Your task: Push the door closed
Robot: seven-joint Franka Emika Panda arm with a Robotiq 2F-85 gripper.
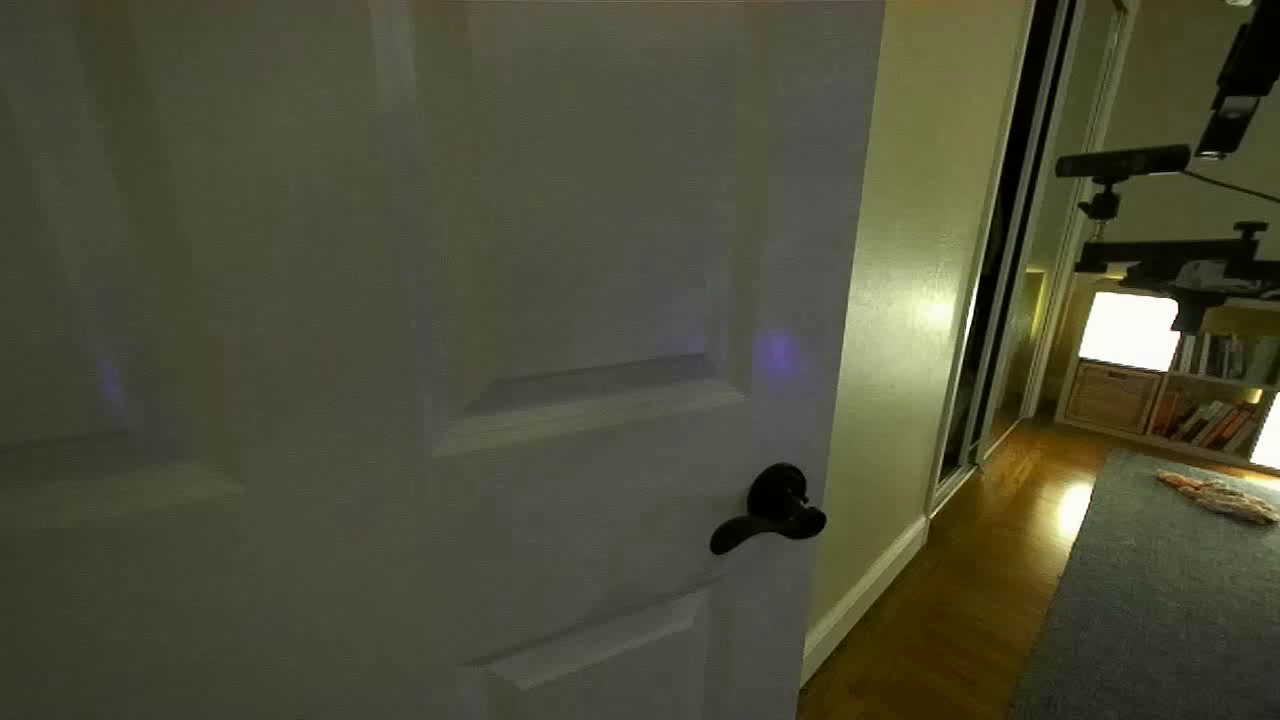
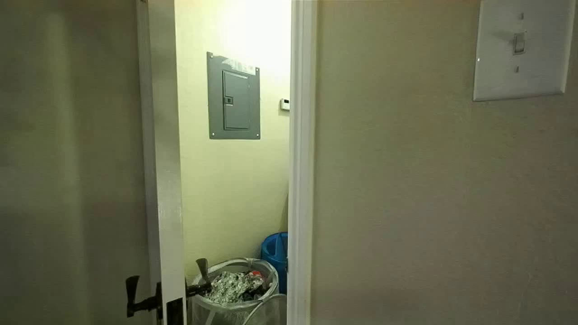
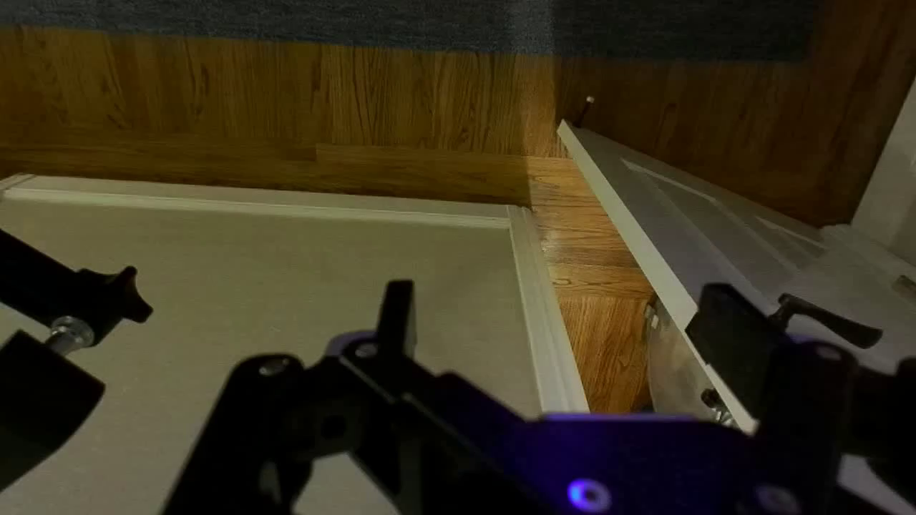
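The white panelled door (image 1: 600, 250) fills much of an exterior view, with its black lever handle (image 1: 775, 510) near its free edge. In an exterior view the door (image 2: 76, 158) stands ajar, with a gap between its edge and the white door frame (image 2: 301, 180). The wrist view shows the door (image 3: 687, 207) slanting at the right and its handle (image 3: 823, 318). My gripper (image 3: 563, 318) is open with nothing between its fingers. Its right finger overlaps the door's edge in the picture; I cannot tell whether it touches. The gripper is not clearly visible in the exterior views.
Through the gap are a basket (image 2: 266, 280) with crumpled foil, a blue bin (image 2: 275, 253) and a grey electrical panel (image 2: 235, 99). A camera on a mount (image 1: 1120, 162) hangs at the right. A rug (image 1: 1150, 600) lies on the wooden floor (image 1: 920, 620).
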